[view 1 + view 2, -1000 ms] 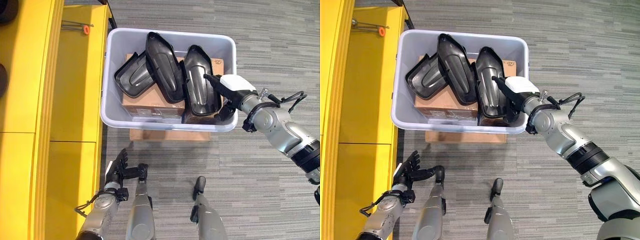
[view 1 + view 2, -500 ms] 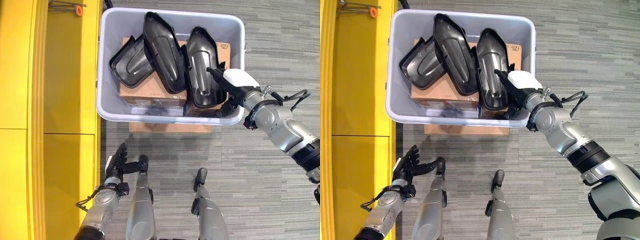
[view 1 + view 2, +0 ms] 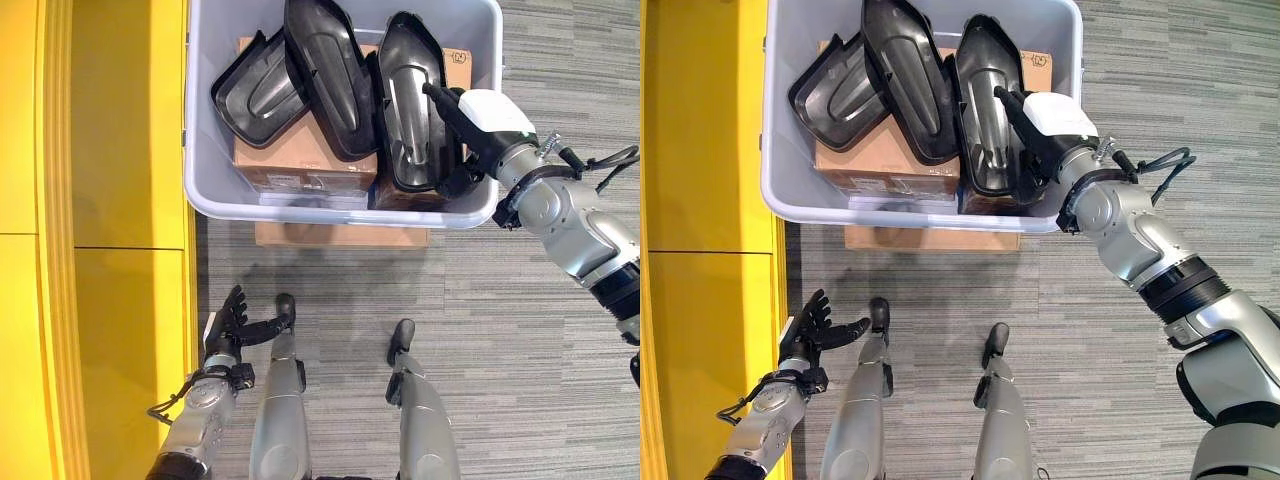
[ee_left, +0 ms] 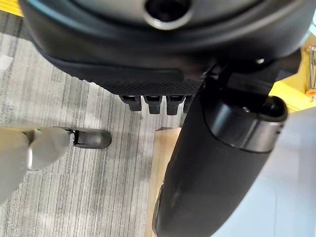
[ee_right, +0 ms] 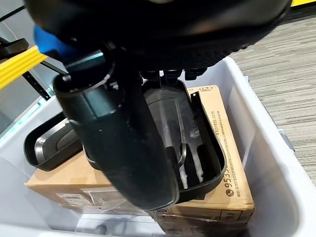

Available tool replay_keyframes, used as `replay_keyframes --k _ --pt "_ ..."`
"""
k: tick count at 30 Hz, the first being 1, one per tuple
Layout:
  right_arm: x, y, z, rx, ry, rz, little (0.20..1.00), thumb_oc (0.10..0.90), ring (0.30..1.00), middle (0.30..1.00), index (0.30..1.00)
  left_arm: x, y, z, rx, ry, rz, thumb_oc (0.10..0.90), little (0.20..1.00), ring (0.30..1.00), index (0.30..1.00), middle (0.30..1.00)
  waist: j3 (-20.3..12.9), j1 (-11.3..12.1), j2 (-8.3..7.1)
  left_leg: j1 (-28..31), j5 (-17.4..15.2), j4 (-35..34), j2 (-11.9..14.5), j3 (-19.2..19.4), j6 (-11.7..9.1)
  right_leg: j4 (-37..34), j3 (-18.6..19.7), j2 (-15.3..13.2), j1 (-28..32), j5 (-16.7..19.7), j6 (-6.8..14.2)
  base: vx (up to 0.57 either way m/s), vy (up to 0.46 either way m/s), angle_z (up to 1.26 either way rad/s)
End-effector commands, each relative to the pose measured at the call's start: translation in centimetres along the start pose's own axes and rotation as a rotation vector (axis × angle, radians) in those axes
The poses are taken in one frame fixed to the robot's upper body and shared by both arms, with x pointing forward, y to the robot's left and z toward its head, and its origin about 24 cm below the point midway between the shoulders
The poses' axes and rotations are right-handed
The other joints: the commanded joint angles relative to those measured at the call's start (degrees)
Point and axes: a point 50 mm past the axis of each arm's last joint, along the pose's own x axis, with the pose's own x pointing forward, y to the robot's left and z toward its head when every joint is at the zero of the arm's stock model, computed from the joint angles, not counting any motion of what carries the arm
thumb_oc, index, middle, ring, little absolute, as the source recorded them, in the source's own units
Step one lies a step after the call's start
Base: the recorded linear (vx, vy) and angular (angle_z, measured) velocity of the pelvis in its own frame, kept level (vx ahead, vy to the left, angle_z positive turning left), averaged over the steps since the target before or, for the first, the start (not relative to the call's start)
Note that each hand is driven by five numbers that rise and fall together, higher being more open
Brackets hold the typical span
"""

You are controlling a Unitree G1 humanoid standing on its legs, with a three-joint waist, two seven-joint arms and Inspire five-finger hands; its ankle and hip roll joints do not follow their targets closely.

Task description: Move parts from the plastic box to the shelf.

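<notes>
**Right hand at the parts in the box**

The grey plastic box (image 3: 200,190) stands on cardboard, beside the yellow shelf (image 3: 110,150). Inside it, three black parts (image 3: 325,75) lie on a cardboard carton (image 3: 300,165). The right hand (image 3: 480,125) reaches over the box rim and lies against the rightmost part (image 3: 410,110); I cannot tell if its fingers grip it. The left hand (image 3: 228,325) hangs low near the shelf, its fingers spread open and holding nothing.

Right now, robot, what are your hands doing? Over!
Right hand open over the rightmost black part in the plastic box. Left hand open, low beside the yellow shelf. Nothing grabbed yet.
</notes>
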Motion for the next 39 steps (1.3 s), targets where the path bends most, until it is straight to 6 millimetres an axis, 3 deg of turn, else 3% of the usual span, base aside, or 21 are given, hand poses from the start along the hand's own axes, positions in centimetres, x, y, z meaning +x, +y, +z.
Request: replay_keyframes --k 1,17,22,33,37,38,39 --pt "0.5 -6.9 1.8 -0.037 -0.073 -0.244 1.000 0.900 1.000 1.000 1.000 -0.3 1.5 2.6 0.006 -0.126 0.024 0.900 1.000 1.000 1.000 1.000 -0.39 -0.03 -1.77 0.62 -11.05 10.89 0.71 0.54 -0.13 3.53 -1.04 1.99 2.66 -7.94 -2.78 0.00 0.000 0.00" --pt "0.9 -7.2 1.8 -0.092 -0.049 -0.277 1.000 0.900 1.000 1.000 1.000 -0.3 0.9 3.3 -0.001 -0.154 0.016 0.900 1.000 1.000 1.000 1.000 0.53 0.20 -1.03 -3.83 -12.43 13.49 -0.47 -0.25 0.71 7.71 -1.11 1.68 -1.77 -9.28 -3.22 0.00 0.001 0.03" --pt "1.0 -8.6 2.5 -0.134 -0.069 -0.316 1.000 0.900 1.000 1.000 1.000 -0.5 1.2 3.2 -0.004 -0.155 0.027 0.900 1.000 1.000 1.000 1.000 0.53 0.26 -0.96 -5.34 -12.12 13.29 -0.42 -0.46 0.76 8.10 -0.96 1.88 -3.46 -9.32 -3.33 0.00 0.000 0.00" --pt "0.8 -9.5 2.5 -0.211 -0.064 -0.358 1.000 0.900 1.000 1.000 1.000 -0.5 1.1 3.2 -0.011 -0.156 0.040 0.900 1.000 1.000 1.000 1.000 0.53 -0.06 -0.47 -8.15 -12.42 14.10 -0.75 -0.83 0.96 10.08 -0.79 1.94 -6.68 -9.89 -3.54 0.00 0.000 0.01" --pt "0.7 -10.1 2.5 -0.236 -0.055 -0.385 1.000 0.900 1.000 1.000 1.000 -0.5 1.2 3.3 -0.012 -0.161 0.046 0.900 1.000 1.000 1.000 1.000 0.53 -0.16 -0.24 -9.63 -12.90 15.08 -0.86 -0.99 1.12 11.31 -0.59 1.90 -8.30 -10.09 -3.56 0.02 -0.004 0.01" --pt "0.7 -10.4 2.4 -0.244 -0.048 -0.396 1.000 0.900 1.000 1.000 1.000 -0.5 1.2 3.1 -0.013 -0.155 0.049 0.900 1.000 1.000 1.000 1.000 0.53 -0.21 -0.15 -9.33 -14.53 15.68 -0.86 -1.48 0.71 12.27 -0.04 1.95 -8.22 -11.57 -3.20 0.00 0.000 0.00" --pt "0.7 -10.5 2.4 -0.245 -0.048 -0.399 1.000 0.900 1.000 1.000 1.000 -0.5 1.2 3.2 -0.014 -0.158 0.048 0.900 1.000 1.000 1.000 1.000 0.53 -0.22 -0.14 -10.35 -13.03 15.55 -0.87 -1.07 1.12 11.94 -0.49 1.84 -9.11 -10.25 -3.59 0.01 -0.010 0.04"
